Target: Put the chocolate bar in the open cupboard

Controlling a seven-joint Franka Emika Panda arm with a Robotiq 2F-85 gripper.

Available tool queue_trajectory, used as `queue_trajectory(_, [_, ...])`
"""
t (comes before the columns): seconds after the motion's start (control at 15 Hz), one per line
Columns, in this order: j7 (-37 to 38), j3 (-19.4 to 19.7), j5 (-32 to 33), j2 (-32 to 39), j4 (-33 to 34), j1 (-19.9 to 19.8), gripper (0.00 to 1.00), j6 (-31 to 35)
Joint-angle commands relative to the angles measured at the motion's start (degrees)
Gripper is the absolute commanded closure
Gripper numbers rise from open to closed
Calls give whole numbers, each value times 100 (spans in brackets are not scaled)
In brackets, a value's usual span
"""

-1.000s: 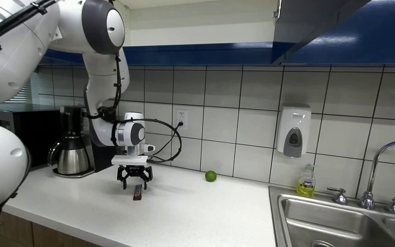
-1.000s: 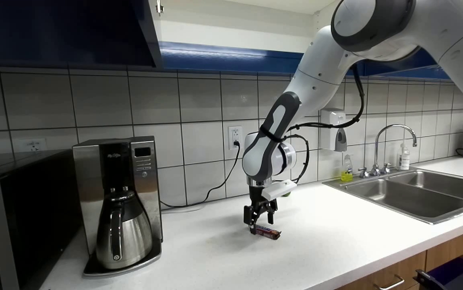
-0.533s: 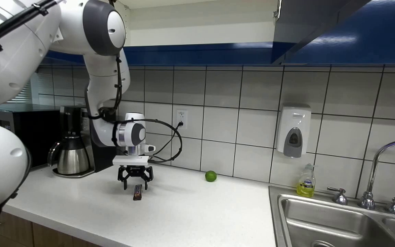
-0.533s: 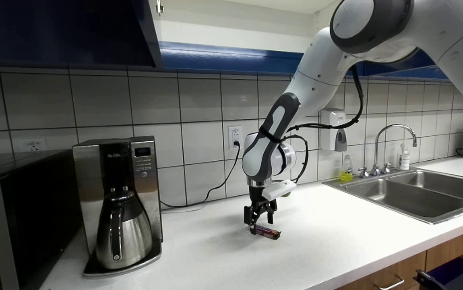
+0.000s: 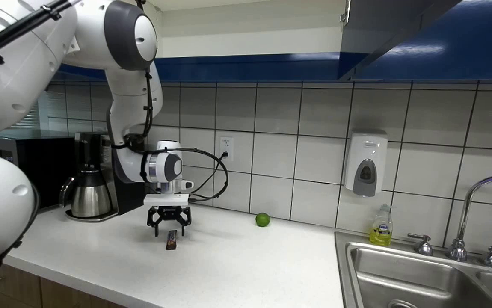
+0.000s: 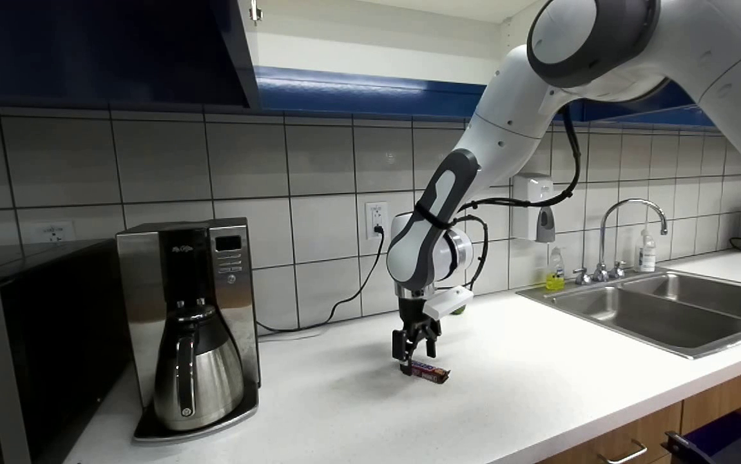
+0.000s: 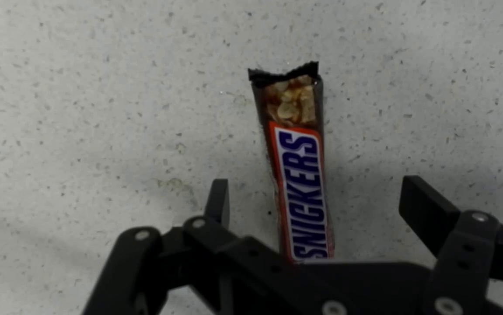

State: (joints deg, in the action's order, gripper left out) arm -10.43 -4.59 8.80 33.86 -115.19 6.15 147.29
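Observation:
The chocolate bar [image 5: 171,241] lies flat on the white counter in both exterior views [image 6: 430,372]. In the wrist view the bar [image 7: 297,166] shows a Snickers label, and its near end is hidden behind the gripper body. My gripper [image 5: 170,232] points down just over the bar, also in an exterior view [image 6: 419,359]. In the wrist view the gripper [image 7: 315,192] is open, with one finger on each side of the bar and gaps on both sides; the bar is nearer the left finger. The open cupboard [image 5: 250,38], white inside with blue trim, is above the counter, also in an exterior view [image 6: 377,45].
A coffee maker [image 6: 183,322] and a black microwave [image 6: 48,335] stand on the counter. A green round object [image 5: 262,219] lies near the tiled wall. A steel sink [image 5: 340,265] is at the other end. A blue cupboard door [image 5: 434,47] hangs beside the opening.
My gripper has moved very slightly to the right in an exterior view and turned a little, with the white wrist piece swinging with it. The bar has not moved.

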Motion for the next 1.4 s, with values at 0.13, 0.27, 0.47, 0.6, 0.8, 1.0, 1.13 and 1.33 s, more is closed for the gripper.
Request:
queue_trajectory(0.13, [-356,-72,47,65,175,-103,25,-167])
queue_trajectory(0.27, [-407,-73,51,75,182,-104,35,-164])
queue_trajectory(0.47, [-446,-87,34,97,191,-114,60,-169])
queue_trajectory(0.6, [-463,-97,20,123,200,-122,75,-165])
queue_trajectory(0.8, [-493,-125,-17,163,215,-143,98,-163])
queue_trajectory(1.0, [-452,-133,-40,152,216,-130,94,-178])
queue_trajectory(1.13, [-326,-85,-17,67,179,-70,94,-187])
queue_trajectory(1.33, [-275,-83,-21,-104,94,-52,94,-194])
